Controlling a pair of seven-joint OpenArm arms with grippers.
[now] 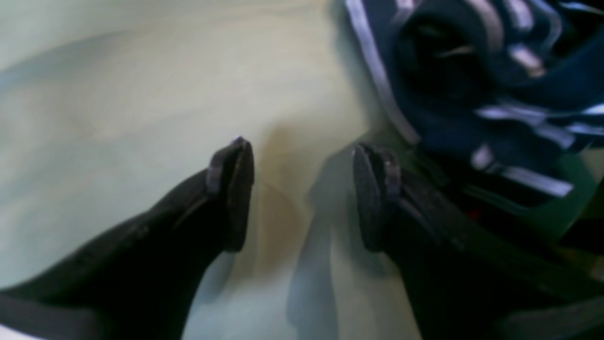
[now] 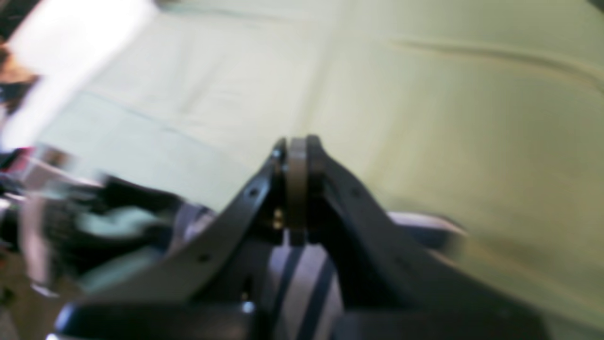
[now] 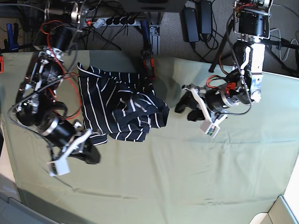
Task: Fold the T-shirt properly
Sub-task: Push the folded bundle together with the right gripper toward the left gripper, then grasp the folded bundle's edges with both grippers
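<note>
Lying bunched on the green table cloth (image 3: 187, 168), the T-shirt (image 3: 119, 105) sits unfolded between the left claw (image 1: 302, 189), spread empty, and the right claw (image 2: 297, 156), pressed together holding nothing.

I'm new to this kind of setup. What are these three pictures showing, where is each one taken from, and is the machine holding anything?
It is a robot with two arms working over a table covered with an olive-green table cloth. The base view looks down from above. The other two pictures come from cameras on the wrists.

The left end effector, on the right in the base view, is open and empty, just beside the crumpled navy striped T-shirt. The right end effector, on the left in the base view, is shut. The pictures are too blurred to tell whether it pinches the shirt's edge.
</note>
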